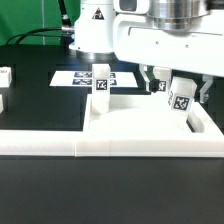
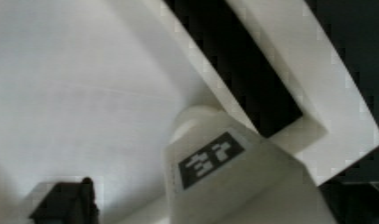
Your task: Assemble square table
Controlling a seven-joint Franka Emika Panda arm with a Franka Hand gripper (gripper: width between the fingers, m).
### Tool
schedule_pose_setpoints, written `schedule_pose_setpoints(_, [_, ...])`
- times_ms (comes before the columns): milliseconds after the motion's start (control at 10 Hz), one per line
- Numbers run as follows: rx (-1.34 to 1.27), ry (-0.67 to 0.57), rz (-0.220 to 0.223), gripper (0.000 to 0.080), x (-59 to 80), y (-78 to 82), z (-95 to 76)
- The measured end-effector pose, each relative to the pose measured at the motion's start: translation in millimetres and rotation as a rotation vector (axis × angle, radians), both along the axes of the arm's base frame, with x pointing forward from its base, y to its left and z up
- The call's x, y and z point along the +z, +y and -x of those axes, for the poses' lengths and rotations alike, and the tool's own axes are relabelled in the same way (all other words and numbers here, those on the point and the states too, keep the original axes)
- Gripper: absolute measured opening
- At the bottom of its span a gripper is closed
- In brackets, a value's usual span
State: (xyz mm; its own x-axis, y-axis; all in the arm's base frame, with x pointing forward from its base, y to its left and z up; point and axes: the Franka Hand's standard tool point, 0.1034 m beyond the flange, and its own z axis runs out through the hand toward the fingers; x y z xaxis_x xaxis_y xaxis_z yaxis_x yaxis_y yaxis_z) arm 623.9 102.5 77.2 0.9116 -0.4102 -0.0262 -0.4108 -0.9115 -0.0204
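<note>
The square table's panel (image 1: 135, 125) lies flat inside the white rail. One white tagged leg (image 1: 102, 82) stands upright on the panel's far side. My gripper (image 1: 178, 92) is over the panel's corner at the exterior view's right. It is open around a second tagged leg (image 1: 181, 101), which stands tilted with its lower end at the panel. In the wrist view this leg (image 2: 218, 158) sits between my fingers (image 2: 65, 200) over the panel (image 2: 79, 100). Two more legs (image 1: 4, 75) lie at the exterior view's left edge.
The long low L-shaped rail (image 1: 110, 148) borders the panel in front and on the exterior view's right (image 2: 296, 60). The marker board (image 1: 82, 77) lies behind the panel. The robot base (image 1: 95, 30) stands at the back.
</note>
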Motion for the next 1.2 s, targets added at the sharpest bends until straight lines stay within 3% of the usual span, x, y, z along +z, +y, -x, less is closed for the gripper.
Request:
schedule_pose_setpoints(200, [0.169,-0.022,0.001,0.0649,-2.5,-2.6,2.5])
schedule_pose_setpoints(400, [0.129,-0.021,0.000,0.0397,-2.5,-2.0,2.0])
schedule_pose_setpoints(500, [0.128,-0.021,0.001,0.0397,-2.6,-2.8,2.0])
schedule_pose_setpoints(600, [0.057,-0.019,0.000,0.0291,-2.6,-2.5,2.0])
schedule_pose_setpoints(900, [-0.220,-0.010,-0.003,0.0291,-3.6,-1.7,1.8])
schedule_pose_setpoints(1200, [-0.558,0.006,-0.049,0.0291,-3.8,-3.7,-1.3])
